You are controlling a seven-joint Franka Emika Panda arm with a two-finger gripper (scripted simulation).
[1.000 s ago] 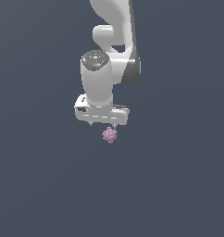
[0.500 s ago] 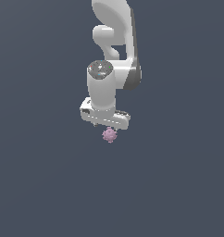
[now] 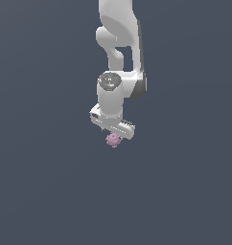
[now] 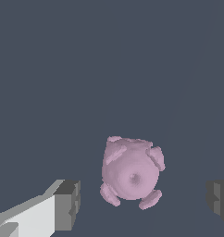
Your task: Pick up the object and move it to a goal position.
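Observation:
The object is a tiny pinkish-purple knobbly ball (image 3: pixel 113 139) lying on the dark grey floor. In the exterior view my white gripper (image 3: pixel 114 137) points down right over it, and the hand covers the ball's top edge. In the wrist view the ball (image 4: pixel 131 172) sits between my two grey fingertips, one finger (image 4: pixel 67 206) on one side and the other finger (image 4: pixel 220 196) on the other. A clear gap shows on each side of the ball. The gripper (image 4: pixel 144 202) is open and touches nothing.
The plain dark grey floor (image 3: pixel 51 191) fills both views. The white arm (image 3: pixel 119 33) rises above the gripper to the frame's top edge. No other objects or markers show.
The hand has moved towards the exterior view's right and lower, and now sits straight over the ball. The ball has not moved.

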